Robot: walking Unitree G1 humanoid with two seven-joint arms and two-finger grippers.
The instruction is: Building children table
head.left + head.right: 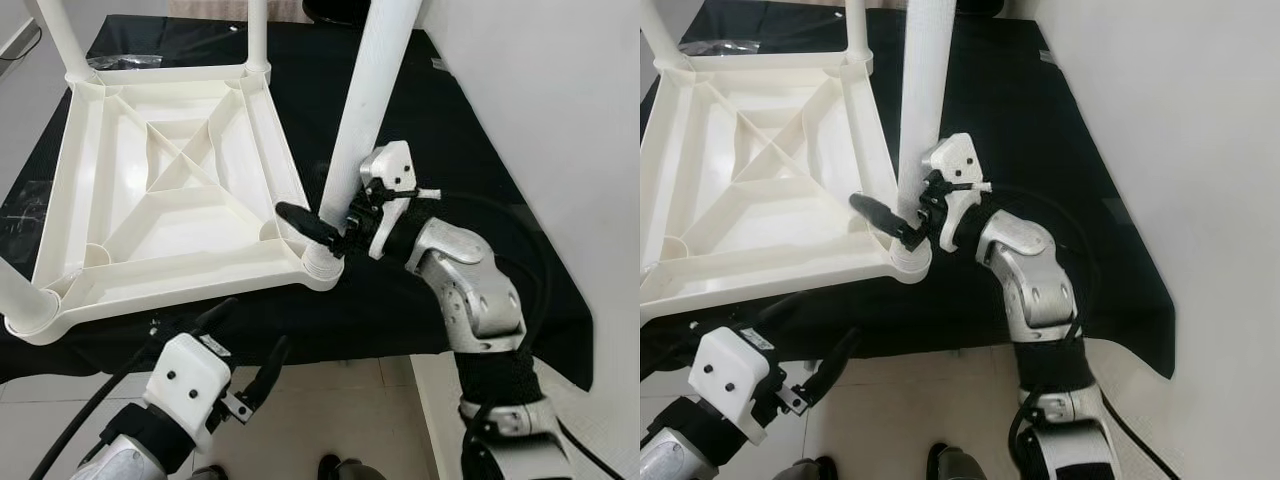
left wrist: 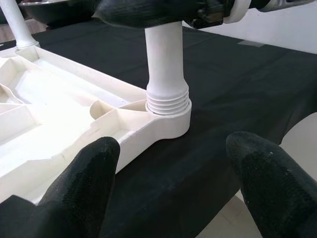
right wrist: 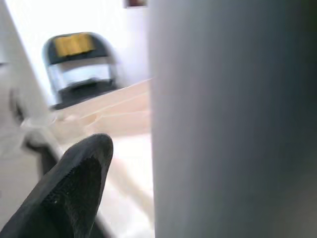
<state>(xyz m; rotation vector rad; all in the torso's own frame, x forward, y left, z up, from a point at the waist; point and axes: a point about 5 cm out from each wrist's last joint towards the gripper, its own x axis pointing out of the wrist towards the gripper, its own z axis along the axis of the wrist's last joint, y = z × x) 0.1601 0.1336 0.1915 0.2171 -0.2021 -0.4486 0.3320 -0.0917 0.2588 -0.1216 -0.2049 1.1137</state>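
Note:
A white plastic tabletop (image 1: 180, 275) lies upside down on a black-covered surface (image 1: 460, 140). A white table leg (image 1: 370, 100) stands in its near right corner socket (image 2: 168, 116), threads showing just above the socket. My right gripper (image 1: 335, 232) is open around this leg low down. One black finger (image 1: 305, 222) crosses the leg's front and the other is hidden behind it. My left gripper (image 1: 245, 345) is held open at the front edge of the surface, its fingertips (image 2: 94, 163) pointing at that corner and touching nothing.
Three more white legs stand in the other corners: far left (image 1: 62, 40), far right (image 1: 257, 35), near left (image 1: 20, 295). A white wall (image 1: 560, 100) runs close along the right. Tiled floor (image 1: 330, 420) lies below the front edge.

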